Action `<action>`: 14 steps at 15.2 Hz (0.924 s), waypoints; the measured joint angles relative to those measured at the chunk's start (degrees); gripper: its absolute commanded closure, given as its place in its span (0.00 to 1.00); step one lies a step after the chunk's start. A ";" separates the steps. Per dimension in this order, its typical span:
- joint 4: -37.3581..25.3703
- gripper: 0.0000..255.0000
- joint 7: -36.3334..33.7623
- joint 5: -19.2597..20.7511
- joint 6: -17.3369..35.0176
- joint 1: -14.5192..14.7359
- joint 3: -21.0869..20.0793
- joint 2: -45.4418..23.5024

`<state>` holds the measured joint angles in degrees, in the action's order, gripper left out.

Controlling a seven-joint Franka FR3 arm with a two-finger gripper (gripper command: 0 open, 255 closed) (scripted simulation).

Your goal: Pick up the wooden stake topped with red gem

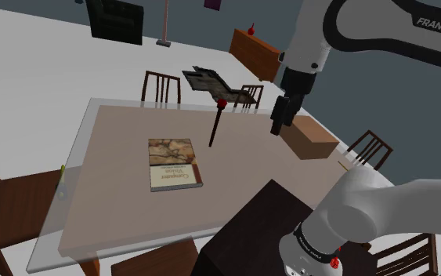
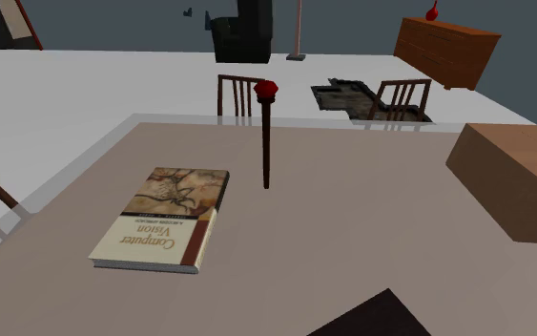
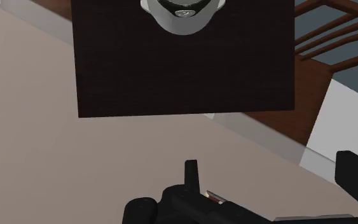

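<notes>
Surface: beige tabletop (image 1: 109,157), pale floor, wooden chairs (image 1: 160,85) around, dresser (image 1: 254,51) upper right | Stake (image 1: 216,125): shoulder view's centre, right of book (image 1: 173,163), standing upright, long axis vertical, red gem uppermost | Gripper (image 1: 280,124): right of centre, above table, fingers apart, holding nothing

One stake (image 1: 216,125); one book (image 1: 174,164); one box (image 1: 309,139); one table (image 1: 109,184).
</notes>
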<state>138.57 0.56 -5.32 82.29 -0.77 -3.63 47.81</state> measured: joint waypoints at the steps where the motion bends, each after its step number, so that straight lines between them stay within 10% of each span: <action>1: 0.00 0.00 0.00 0.00 0.00 0.00 0.00 0.00; 14: -7.78 0.00 4.87 7.44 16.33 -3.83 3.37 -22.79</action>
<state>130.79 5.42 2.12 98.62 -4.60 -0.26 25.03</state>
